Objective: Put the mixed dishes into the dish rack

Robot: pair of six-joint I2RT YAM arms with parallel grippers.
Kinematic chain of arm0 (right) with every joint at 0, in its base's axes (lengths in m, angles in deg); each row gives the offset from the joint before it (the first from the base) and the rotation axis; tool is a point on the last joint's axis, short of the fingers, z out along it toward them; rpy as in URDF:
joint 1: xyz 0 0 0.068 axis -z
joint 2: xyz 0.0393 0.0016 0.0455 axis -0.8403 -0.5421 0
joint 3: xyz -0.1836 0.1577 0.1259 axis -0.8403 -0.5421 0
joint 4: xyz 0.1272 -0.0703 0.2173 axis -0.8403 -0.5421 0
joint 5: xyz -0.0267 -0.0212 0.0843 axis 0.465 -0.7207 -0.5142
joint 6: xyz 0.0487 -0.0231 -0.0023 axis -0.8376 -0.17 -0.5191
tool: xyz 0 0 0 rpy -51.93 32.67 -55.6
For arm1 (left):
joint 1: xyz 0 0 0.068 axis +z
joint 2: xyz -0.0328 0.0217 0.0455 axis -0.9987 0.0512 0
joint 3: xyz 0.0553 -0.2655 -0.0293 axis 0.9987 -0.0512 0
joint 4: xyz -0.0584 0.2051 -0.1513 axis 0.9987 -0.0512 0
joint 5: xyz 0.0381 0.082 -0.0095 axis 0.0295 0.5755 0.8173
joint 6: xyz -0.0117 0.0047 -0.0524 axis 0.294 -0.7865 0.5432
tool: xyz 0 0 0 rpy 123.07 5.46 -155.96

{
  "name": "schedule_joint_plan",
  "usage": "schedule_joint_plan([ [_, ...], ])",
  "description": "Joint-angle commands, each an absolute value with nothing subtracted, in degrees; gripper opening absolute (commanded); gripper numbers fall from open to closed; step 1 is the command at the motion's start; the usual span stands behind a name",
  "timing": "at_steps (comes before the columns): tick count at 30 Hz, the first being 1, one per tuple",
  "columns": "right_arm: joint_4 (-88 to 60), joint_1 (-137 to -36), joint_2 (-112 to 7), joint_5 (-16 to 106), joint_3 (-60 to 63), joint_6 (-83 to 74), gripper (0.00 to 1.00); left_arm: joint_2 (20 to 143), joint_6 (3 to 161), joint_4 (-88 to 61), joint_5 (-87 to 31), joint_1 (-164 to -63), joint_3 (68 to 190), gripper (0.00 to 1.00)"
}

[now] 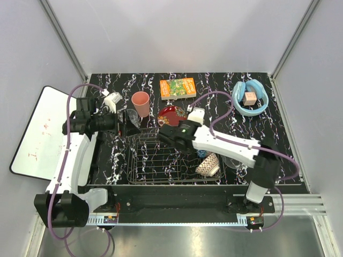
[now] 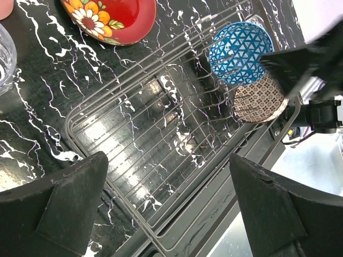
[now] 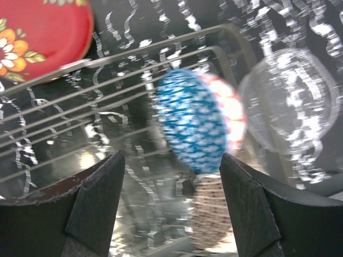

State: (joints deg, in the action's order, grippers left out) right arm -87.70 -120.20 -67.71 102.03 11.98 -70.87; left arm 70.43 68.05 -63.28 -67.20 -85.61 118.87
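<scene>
The dark wire dish rack [image 1: 161, 163] lies at the near middle. A blue patterned bowl [image 2: 238, 53] and a beige patterned bowl [image 2: 257, 99] stand on edge at its right end. The glossy red bowl [image 1: 171, 114] sits just behind the rack. The salmon-pink cup [image 1: 141, 103] and a clear glass tumbler [image 1: 133, 118] stand to its left. A clear glass bowl [image 3: 292, 107] lies right of the rack. My left gripper [image 2: 171, 214] is open and empty above the rack's left end. My right gripper [image 3: 171, 209] is open and empty over the rack, near the blue bowl [image 3: 190, 126].
An orange-green box [image 1: 178, 88] lies at the back middle and light-blue headphones [image 1: 250, 98] at the back right. A white board [image 1: 35, 131] leans off the table's left edge. The right wrist view is blurred.
</scene>
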Motion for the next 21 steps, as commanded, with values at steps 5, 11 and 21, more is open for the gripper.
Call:
schedule_joint_plan([
  [5,-106.23,-123.53,-68.46,99.34,11.32,-82.8,0.78,70.36,65.23,-61.65,-65.91,-84.96,118.42,0.99],
  [11,-106.32,-124.32,-63.19,98.99,8.32,-84.13,0.76,70.71,65.76,-60.42,-65.73,-85.05,117.01,0.99],
  [21,-106.23,-125.55,-57.22,93.89,-0.2,-86.41,0.73,70.01,67.6,-59.45,-65.03,-84.96,116.75,0.99],
])
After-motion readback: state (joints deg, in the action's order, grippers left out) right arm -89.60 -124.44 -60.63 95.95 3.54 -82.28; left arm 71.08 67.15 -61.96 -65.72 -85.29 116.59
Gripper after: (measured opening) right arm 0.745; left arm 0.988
